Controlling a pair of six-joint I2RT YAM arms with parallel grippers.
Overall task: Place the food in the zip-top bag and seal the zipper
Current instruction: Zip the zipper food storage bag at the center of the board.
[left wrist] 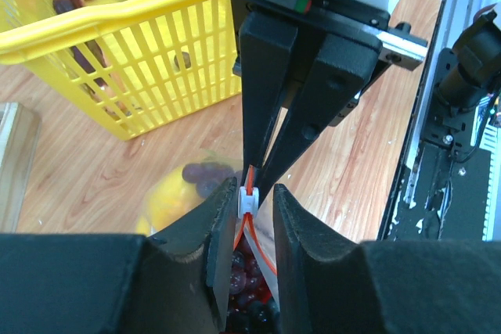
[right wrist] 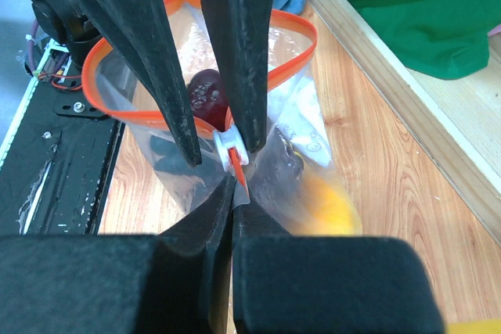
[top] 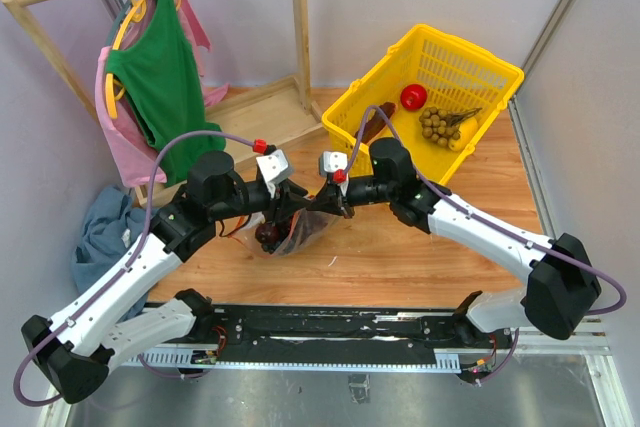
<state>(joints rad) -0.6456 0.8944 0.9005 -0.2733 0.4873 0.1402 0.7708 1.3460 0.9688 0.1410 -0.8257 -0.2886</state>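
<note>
- Zip-top bag (top: 305,232), grapes (right wrist: 205,91) inside, is located at the centre of the top view.
- Zipper (right wrist: 125,115) end is pinched by the closed right end effector (right wrist: 233,185).
- White slider (right wrist: 231,145) is straddled by the narrowly parted left end effector (left wrist: 252,197); clamping, then a straight pull, is advised.

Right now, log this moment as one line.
left tool open around slider | right tool shut on zipper | bag mouth open | grapes, pepper inside

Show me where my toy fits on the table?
Bare wood lies between the zip-top bag, the right arm and the black rail, and right of the yellow basket. The middle is crowded: left gripper and right gripper meet at the bag.
</note>
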